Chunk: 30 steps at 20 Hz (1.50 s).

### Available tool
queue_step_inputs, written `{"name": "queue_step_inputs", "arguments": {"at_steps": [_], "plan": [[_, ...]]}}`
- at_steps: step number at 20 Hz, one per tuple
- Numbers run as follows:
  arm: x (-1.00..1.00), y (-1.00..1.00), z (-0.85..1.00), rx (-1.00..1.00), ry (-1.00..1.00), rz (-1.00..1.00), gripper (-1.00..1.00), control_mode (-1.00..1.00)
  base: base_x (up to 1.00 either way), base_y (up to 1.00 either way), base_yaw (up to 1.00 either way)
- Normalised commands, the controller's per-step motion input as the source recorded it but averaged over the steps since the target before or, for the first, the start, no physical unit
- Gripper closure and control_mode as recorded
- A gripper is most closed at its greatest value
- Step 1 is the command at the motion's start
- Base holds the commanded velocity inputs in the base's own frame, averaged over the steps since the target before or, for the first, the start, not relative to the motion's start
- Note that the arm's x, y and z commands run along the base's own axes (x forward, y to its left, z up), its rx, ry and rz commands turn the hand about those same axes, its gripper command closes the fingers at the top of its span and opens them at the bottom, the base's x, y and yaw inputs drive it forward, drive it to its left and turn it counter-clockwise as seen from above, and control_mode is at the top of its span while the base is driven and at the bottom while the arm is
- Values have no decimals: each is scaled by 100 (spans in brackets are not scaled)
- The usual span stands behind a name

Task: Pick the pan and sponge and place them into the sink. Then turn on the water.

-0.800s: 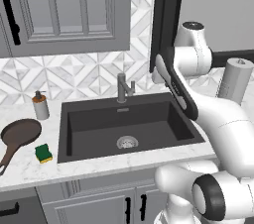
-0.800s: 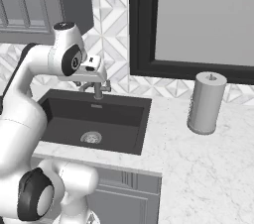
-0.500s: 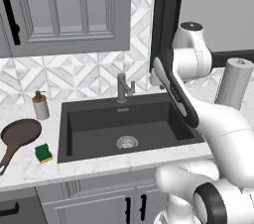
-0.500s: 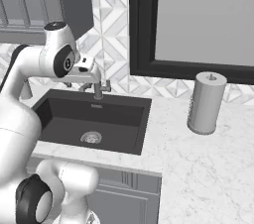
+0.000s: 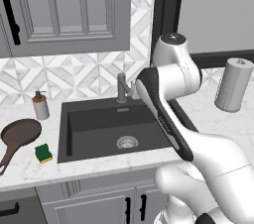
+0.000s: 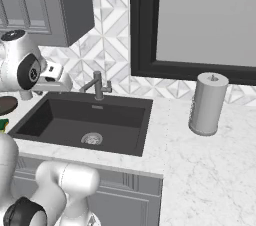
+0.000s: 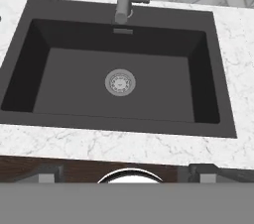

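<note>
Nothing done: pan, sponge lay on counter left of empty sink; faucet dry; gripper spread wide, holding nothing.

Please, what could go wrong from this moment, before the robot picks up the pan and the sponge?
1. The sponge lies close beside the pan; reaching for one might knock the other.
2. The soap bottle stands just behind the pan and could be tipped.
3. The faucet rises over the sink, so a carried pan might strike it.
</note>
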Motion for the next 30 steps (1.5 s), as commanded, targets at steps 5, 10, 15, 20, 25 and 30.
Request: {"name": "queue_step_inputs", "arguments": {"at_steps": [5, 10, 15, 20, 25, 30], "plan": [[-40, 83, 0, 0, -1, 0, -100, -100, 0, 0, 0], [-14, 99, -2, -1, 0, 0, -100, -100, 0, 0, 0], [0, 98, -16, 0, 0, 0, -100, -100, 0, 0, 0], [0, 84, -24, 0, 2, 0, -100, -100, 0, 0, 0], [0, 71, -34, 1, 6, 0, -100, -100, 0, 0, 0], [0, 54, -45, 8, 16, 0, -100, -100, 0, 0, 0]]}}
